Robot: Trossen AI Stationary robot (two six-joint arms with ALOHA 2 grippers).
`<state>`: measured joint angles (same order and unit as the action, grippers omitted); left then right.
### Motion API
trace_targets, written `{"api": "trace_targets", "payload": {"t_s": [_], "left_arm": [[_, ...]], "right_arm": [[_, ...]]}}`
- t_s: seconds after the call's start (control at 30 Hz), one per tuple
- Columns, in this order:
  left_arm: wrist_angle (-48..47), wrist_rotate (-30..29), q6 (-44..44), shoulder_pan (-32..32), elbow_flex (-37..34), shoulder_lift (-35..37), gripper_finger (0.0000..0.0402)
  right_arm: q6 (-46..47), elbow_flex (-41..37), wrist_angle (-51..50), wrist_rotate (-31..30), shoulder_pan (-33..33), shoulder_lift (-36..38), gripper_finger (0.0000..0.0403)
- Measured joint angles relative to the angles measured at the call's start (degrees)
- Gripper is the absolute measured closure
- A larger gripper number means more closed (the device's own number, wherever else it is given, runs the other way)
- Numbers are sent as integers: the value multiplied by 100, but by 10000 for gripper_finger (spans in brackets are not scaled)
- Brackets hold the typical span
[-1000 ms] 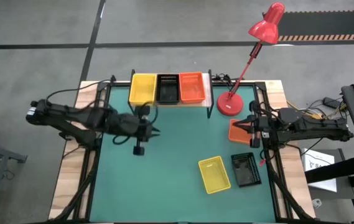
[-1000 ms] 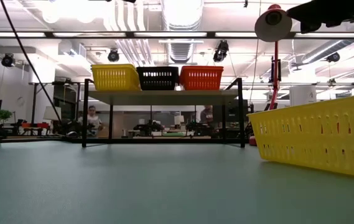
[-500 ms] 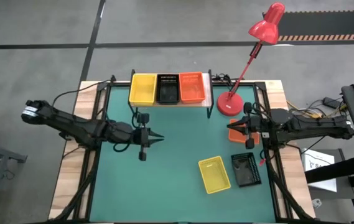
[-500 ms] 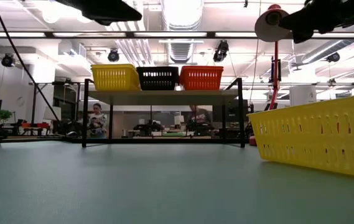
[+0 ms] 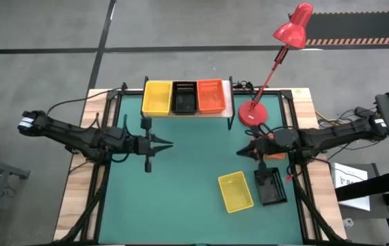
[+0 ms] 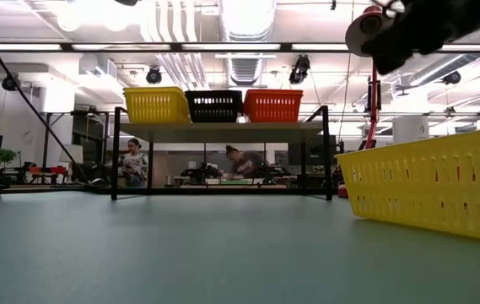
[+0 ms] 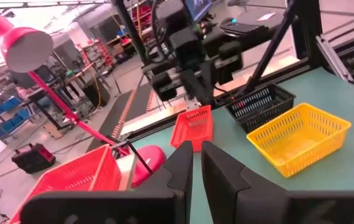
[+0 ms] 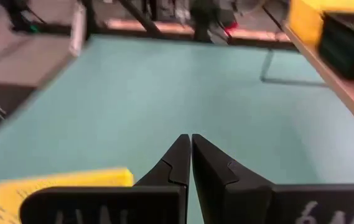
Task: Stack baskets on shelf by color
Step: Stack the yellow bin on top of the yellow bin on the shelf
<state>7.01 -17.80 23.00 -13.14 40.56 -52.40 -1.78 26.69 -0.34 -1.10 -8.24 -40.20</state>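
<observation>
The wooden shelf [image 5: 227, 96] at the table's far edge bears a yellow basket [image 5: 157, 97], a black basket [image 5: 184, 97] and an orange-red basket [image 5: 210, 96] side by side. On the table lie a yellow basket [image 5: 236, 191], a black basket [image 5: 270, 186] and an orange-red basket [image 7: 192, 127], partly under my right arm in the high view. My left gripper [image 5: 169, 144] is shut and empty above the table's middle left. My right gripper [image 5: 242, 152] is shut and empty, high above the table, just left of the orange-red basket.
A pink-red desk lamp stands with its base [image 5: 252, 113] at the shelf's right end, and its head [image 5: 294, 27] leans beyond the far edge. Bare green table [image 5: 180, 198] lies at the near left. People show in the room behind the shelf.
My right gripper has gone toward the table's left edge, off the orange-red basket, which stays on the table. My left gripper has stayed near the table's middle left and has rolled about its own axis.
</observation>
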Motion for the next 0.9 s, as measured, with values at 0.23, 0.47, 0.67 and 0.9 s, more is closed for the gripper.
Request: {"api": "trace_targets", "payload": {"t_s": [0.23, 0.47, 0.67, 0.9], "left_arm": [[-17, -100, -7, -9, -9, 363, 385], [-25, -310, -7, -11, -142, 638, 385], [-8, -417, -10, -11, -485, 976, 385], [42, -416, -13, -11, -668, 1270, 385]], "right_arm": [[395, 426, -48, -15, -782, -718, 394], [641, 1066, -38, -49, -1444, -1448, 394], [826, 1767, -413, -57, -1790, -2149, 394], [1428, 2722, -1558, -58, -2002, -3000, 394]]}}
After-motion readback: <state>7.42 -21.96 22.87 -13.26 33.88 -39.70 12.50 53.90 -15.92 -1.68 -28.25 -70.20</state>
